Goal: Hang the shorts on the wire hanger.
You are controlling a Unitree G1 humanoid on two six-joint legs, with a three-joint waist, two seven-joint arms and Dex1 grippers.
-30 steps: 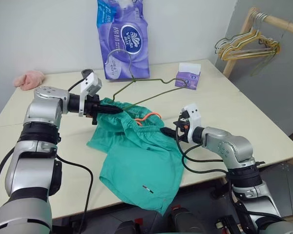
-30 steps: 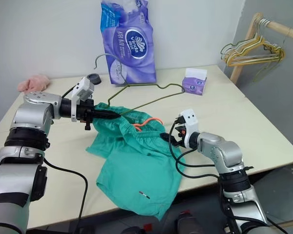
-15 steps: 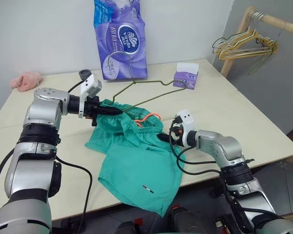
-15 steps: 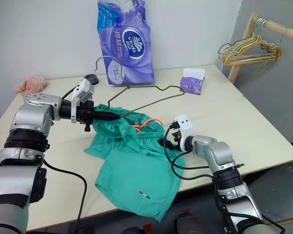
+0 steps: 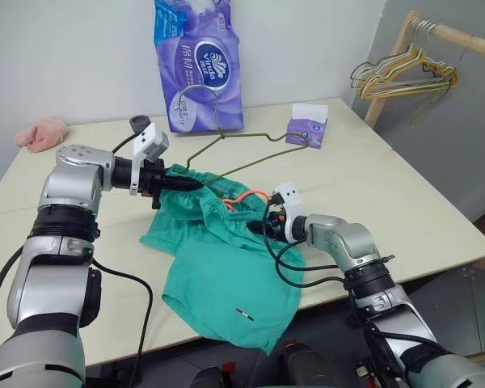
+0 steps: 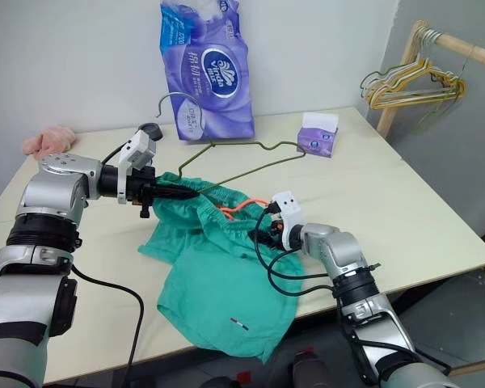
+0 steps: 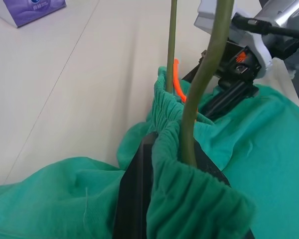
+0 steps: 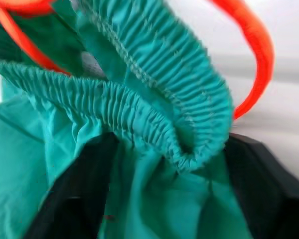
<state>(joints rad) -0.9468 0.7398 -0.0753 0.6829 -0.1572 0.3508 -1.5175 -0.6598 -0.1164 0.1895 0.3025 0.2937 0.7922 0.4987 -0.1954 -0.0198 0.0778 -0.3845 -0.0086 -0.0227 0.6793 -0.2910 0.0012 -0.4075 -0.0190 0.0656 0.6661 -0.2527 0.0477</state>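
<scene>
The teal shorts (image 5: pixel 226 267) lie on the table with one leg hanging over the front edge, an orange drawstring (image 5: pixel 242 196) at the waistband. My left gripper (image 5: pixel 190 184) is shut on one corner of the olive wire hanger (image 7: pixel 209 64), with the gathered waistband bunched around that corner. It holds the hanger tilted up, hook toward the back. My right gripper (image 5: pixel 257 225) reaches into the waistband's right part. Its fingers (image 8: pixel 70 204) stand apart, one on each side of a fold of the elastic.
A tall purple tissue pack (image 5: pixel 198 61) stands at the back behind the hook, and a small purple tissue box (image 5: pixel 307 127) sits to its right. A pink cloth lump (image 5: pixel 40 133) lies far left. Yellow and pale hangers (image 5: pixel 404 77) hang on a wooden rail at right.
My right gripper has moved left and down from beside the shorts onto the waistband, and its fingers have come closer together. The left gripper and hanger have kept still.
</scene>
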